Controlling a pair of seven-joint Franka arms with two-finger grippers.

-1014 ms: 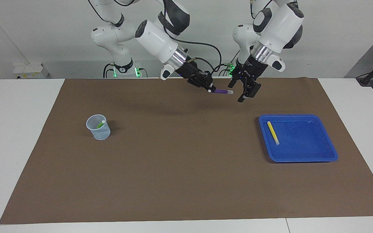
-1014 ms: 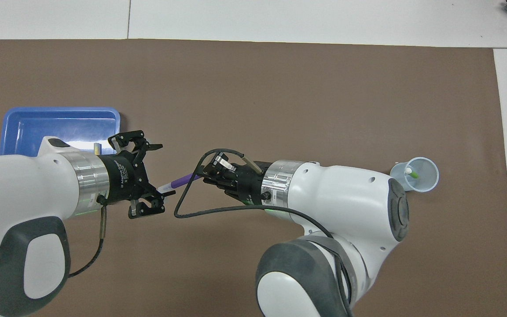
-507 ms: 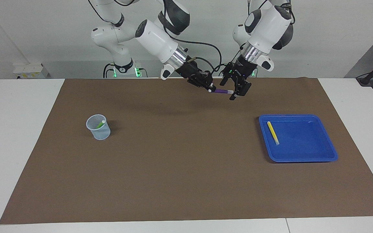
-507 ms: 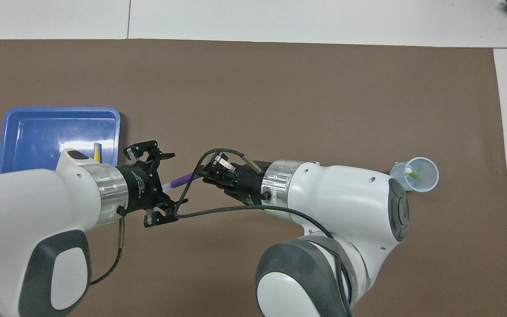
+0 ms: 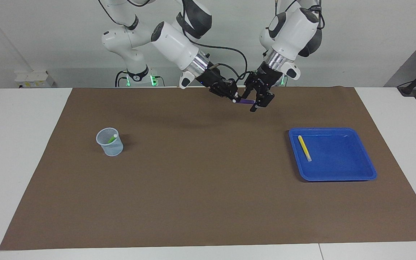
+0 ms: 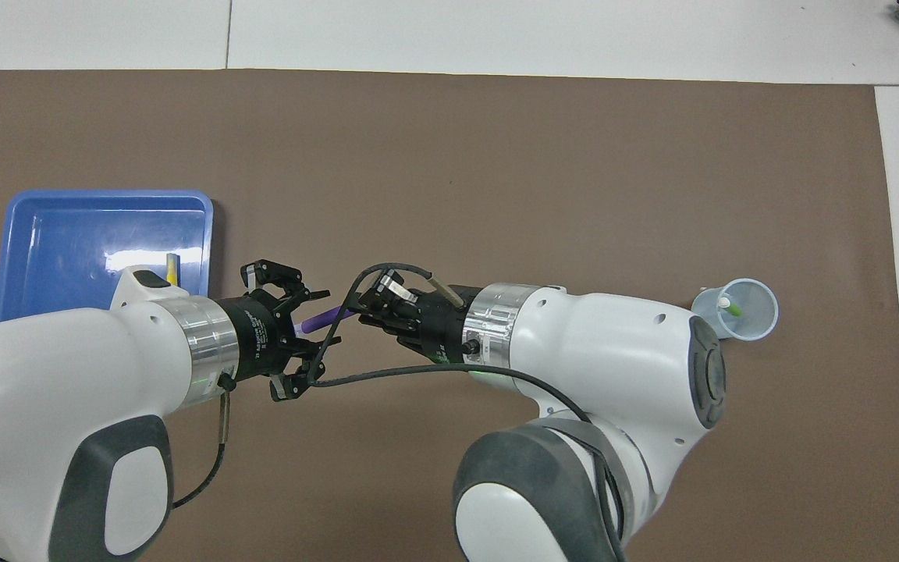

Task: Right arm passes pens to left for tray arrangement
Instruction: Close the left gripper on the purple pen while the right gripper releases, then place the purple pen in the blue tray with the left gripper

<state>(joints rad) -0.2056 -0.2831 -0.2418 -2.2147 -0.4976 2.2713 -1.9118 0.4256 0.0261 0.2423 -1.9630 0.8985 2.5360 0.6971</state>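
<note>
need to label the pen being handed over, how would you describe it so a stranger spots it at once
Look above the brown mat at the robots' end of the table, where the two black grippers meet in the air. Between them, level, is the purple pen: the right gripper is shut on one end and the left gripper is around the other. The yellow pen lies in the blue tray and the green pen stands in the mesh cup.

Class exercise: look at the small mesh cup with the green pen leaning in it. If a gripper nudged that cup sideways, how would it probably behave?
The mesh cup looks thin and translucent, so probably light: it would likely slide on the brown mat. It stands taller than its narrow base, so a high push might tip it. The green pen leaning on the rim could add to that.
</note>
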